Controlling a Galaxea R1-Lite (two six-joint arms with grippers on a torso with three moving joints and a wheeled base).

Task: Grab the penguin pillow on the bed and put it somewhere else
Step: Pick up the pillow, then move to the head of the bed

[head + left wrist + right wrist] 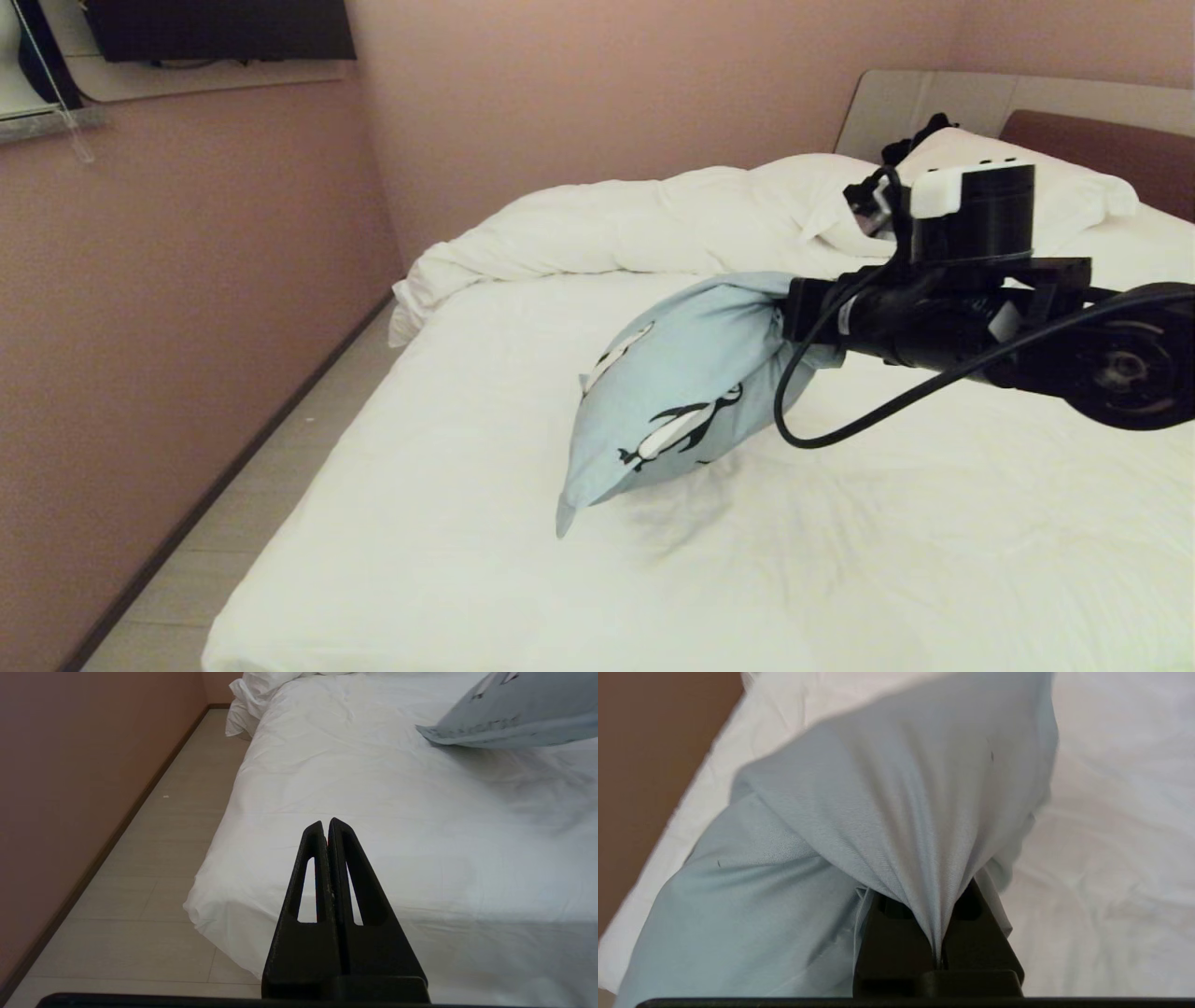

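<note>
The rectangular light blue penguin pillow (677,397) is pinched by one bunched edge in the closed black right gripper (937,933), hanging above the white-sheeted bed (840,560); the parked left gripper (327,826) is closed on nothing.

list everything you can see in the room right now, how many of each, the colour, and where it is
penguin pillow: one, light blue with black-and-white penguins, hanging from the right gripper, low corner near the sheet
bed: one, white sheet, fills the middle
duvet: one, white, rumpled at the far side
white pillows: white, count unclear, by the headboard
headboard: one, brown on a pale panel, far right
floor: pale, left of the bed
right gripper: black, shut on the pillow's fabric
left gripper: black, shut, at the bed's near edge
</note>
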